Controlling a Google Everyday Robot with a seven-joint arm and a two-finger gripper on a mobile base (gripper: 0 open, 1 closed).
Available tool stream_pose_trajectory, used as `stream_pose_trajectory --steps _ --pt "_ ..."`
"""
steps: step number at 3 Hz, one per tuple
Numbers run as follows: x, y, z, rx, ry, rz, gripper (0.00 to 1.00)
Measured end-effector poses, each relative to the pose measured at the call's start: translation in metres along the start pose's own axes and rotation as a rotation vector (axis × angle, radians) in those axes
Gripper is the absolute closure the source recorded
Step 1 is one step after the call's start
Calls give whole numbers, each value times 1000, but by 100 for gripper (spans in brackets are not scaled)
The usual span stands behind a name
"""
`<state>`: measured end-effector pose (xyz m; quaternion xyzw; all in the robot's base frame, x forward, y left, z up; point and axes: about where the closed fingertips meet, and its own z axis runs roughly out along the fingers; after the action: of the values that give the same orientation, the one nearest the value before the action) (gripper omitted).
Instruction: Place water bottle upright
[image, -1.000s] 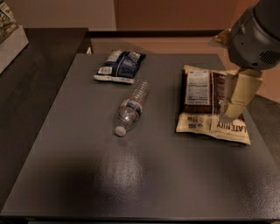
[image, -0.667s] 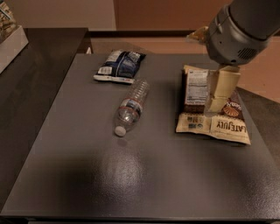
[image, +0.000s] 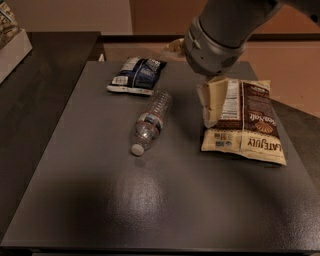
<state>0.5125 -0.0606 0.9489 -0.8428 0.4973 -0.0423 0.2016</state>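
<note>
A dark grey table (image: 100, 200) with a dull sheen carries three things. Near the middle, a clear water bottle (image: 150, 122) lies on its side, its white cap towards the near edge and its base towards the far edge. Just beyond its base lies a dark blue snack bag (image: 136, 75), flat. To the right, apart from the bottle, lies a brown and cream snack bag (image: 250, 125), flat. The gripper (image: 211, 117) hangs over that bag's left edge

Pretty dim in here, soft glare on the table's (image: 145, 200) near half, and the gripper (image: 212, 114) over its right side looks blurry.
</note>
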Motion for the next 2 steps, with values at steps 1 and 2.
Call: stream_pose_trajectory --steps 1,2 --pt "-20 -15 23 -36 10 -166 0" --pt "-36 -22 44 -82 15 -313 0"
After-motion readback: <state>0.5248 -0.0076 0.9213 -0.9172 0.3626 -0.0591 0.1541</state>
